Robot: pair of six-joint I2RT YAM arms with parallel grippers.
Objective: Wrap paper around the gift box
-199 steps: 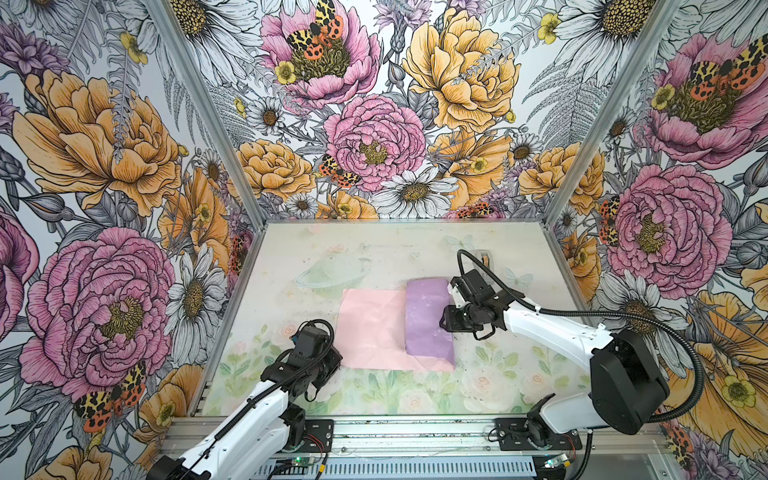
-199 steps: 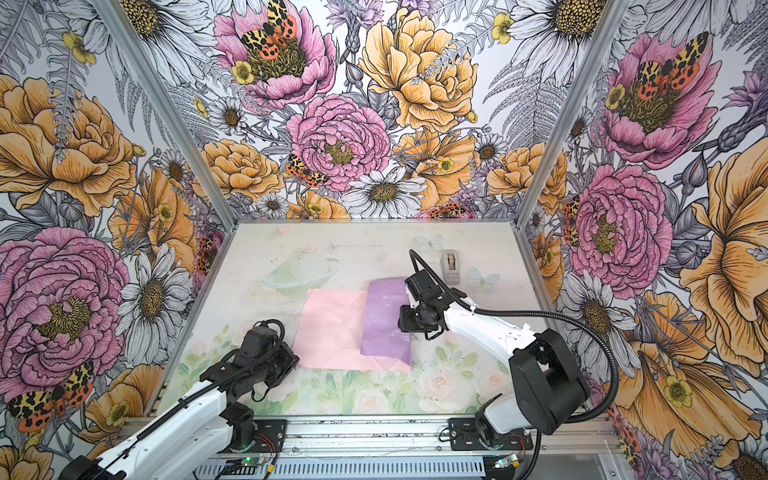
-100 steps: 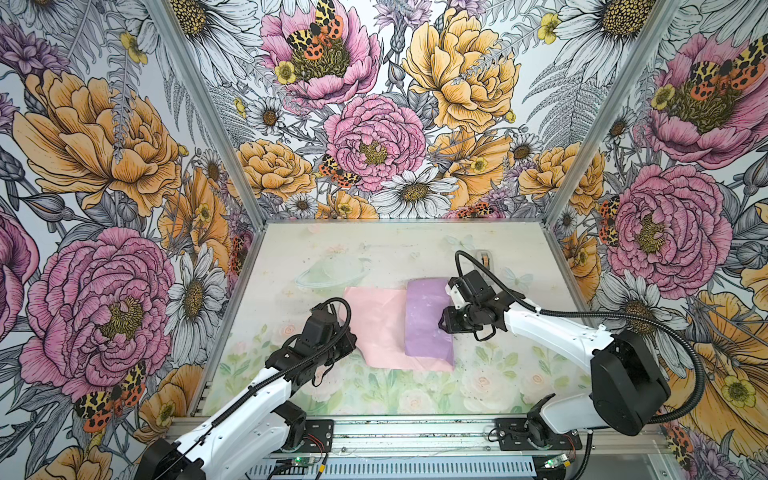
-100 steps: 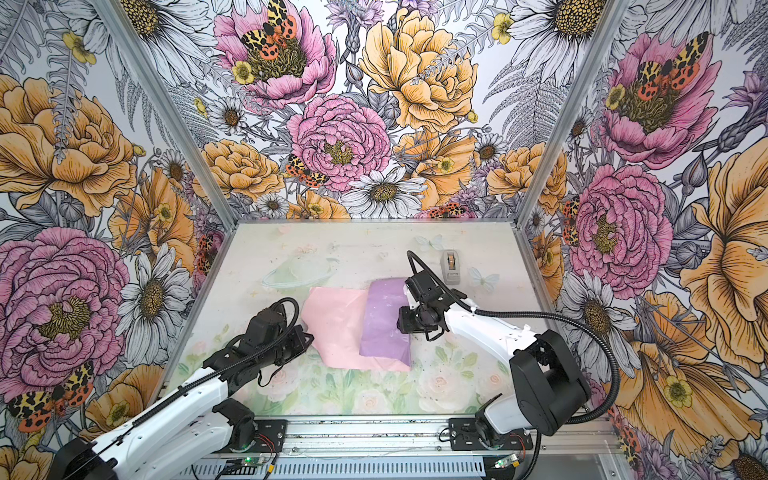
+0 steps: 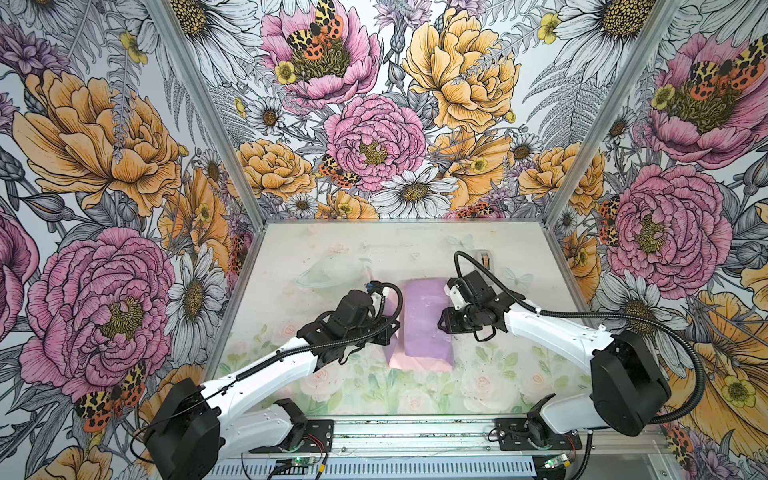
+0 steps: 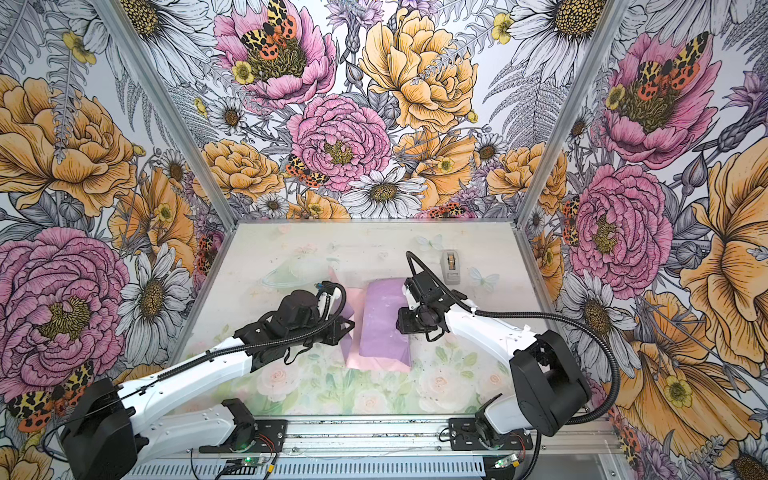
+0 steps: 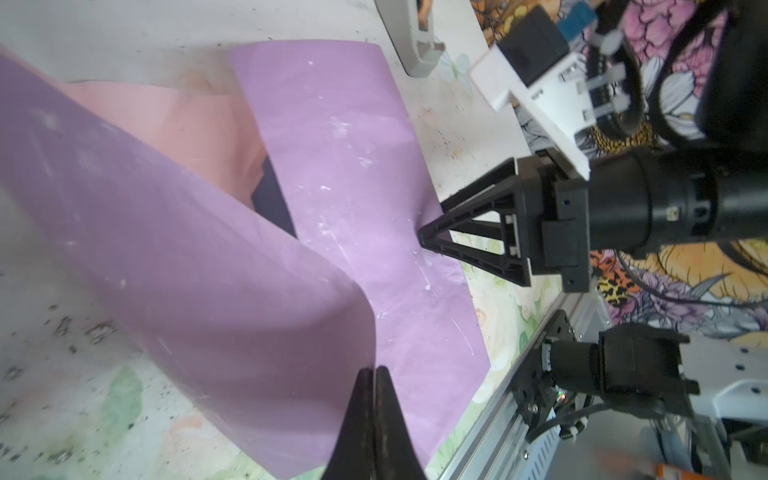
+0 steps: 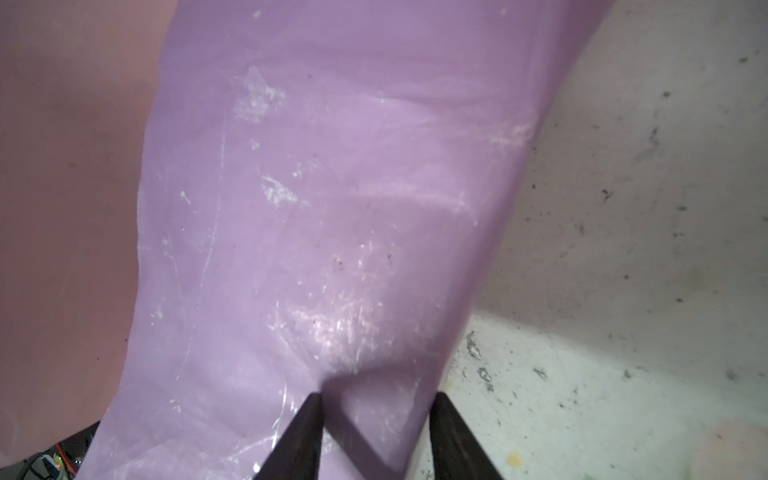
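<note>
The paper (image 5: 424, 324) (image 6: 382, 328) lies mid-table with its lilac flap folded over the gift box. In both top views the box is hidden. In the left wrist view a navy sliver of the gift box (image 7: 272, 199) shows between the folds. My left gripper (image 7: 376, 370) (image 5: 394, 332) (image 6: 349, 328) is shut on the paper's left edge and holds that half raised and curled beside the box. My right gripper (image 8: 376, 411) (image 5: 441, 326) (image 6: 399, 324) is open. One finger (image 7: 424, 241) presses the lilac flap down on the box, and the other stands past the flap's right edge.
A grey tape dispenser (image 6: 451, 264) (image 7: 415, 37) stands behind the right arm near the back right. A strip of the paper's pink face (image 5: 399, 361) lies on the table at the front of the box. The metal frame rail (image 5: 415, 432) runs along the front edge.
My left gripper has travelled right, carrying the paper's left edge, so the flat pink half now stands up beside the box. My right gripper has stayed on the lilac flap.
</note>
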